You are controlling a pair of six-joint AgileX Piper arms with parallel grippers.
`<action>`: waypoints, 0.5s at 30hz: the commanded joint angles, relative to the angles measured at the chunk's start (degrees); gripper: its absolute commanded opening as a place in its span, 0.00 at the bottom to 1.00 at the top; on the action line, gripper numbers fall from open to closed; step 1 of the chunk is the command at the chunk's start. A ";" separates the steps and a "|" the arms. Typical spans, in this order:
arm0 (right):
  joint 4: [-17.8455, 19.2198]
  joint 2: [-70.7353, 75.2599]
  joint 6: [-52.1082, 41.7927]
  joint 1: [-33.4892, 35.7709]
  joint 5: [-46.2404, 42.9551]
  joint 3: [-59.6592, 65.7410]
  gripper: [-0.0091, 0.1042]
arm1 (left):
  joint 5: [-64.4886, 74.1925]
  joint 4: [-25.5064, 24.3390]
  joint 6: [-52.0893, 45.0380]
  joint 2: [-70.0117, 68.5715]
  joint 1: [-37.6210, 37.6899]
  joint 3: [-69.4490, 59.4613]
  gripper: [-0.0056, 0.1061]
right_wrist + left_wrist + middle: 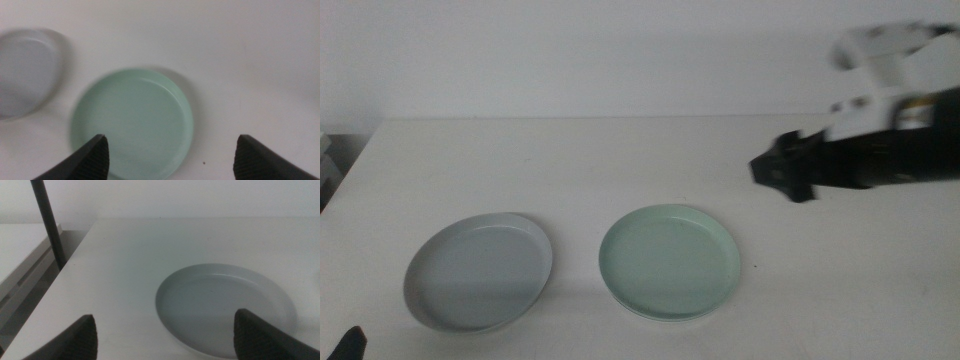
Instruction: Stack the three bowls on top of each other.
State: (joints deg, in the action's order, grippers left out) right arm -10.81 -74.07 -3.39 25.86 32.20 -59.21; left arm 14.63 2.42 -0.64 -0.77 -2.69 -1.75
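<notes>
The light blue-grey bowl [480, 270] lies on the white table at the front left. The pale mint green bowl [670, 260] lies to its right, apart from it. A pale rim shows under the green bowl's front edge; I cannot tell if it is the white bowl, which shows nowhere else. My right gripper [782, 172] hangs open and empty above the table, to the right of and behind the green bowl [132, 122]. Its wrist view [171, 140] also shows the blue-grey bowl [25, 70]. My left gripper [350, 342] waits open at the front left corner [165, 315], near the blue-grey bowl [225, 307].
The table's left edge [75, 265] drops off beside the blue-grey bowl. A dark pole [47, 222] and a lower grey ledge [20, 265] stand beyond that edge. A white wall runs behind the table.
</notes>
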 commanded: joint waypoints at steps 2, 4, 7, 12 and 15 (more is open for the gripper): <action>-5.17 12.48 -10.83 -0.44 -1.43 3.07 0.62 | -4.51 0.23 0.64 -0.57 -0.02 0.25 0.99; -6.42 18.83 -14.95 -0.44 -0.53 5.66 0.60 | -4.51 0.23 0.64 -0.57 -0.02 0.25 0.99; -7.15 25.86 -16.94 -0.25 1.26 8.92 0.59 | -4.51 0.23 0.64 -0.57 -0.02 0.25 0.99; -7.05 31.94 -16.87 -0.25 1.10 11.91 0.58 | -4.51 0.23 0.64 -0.57 -0.02 0.25 0.99; -7.12 32.30 -16.82 -0.25 0.76 11.91 0.58 | -4.51 0.23 0.64 -0.57 -0.02 0.25 0.99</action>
State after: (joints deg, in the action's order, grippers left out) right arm -17.05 -42.04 -19.36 25.82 36.76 -46.02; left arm 14.63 2.42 -0.64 -0.77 -2.69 -1.75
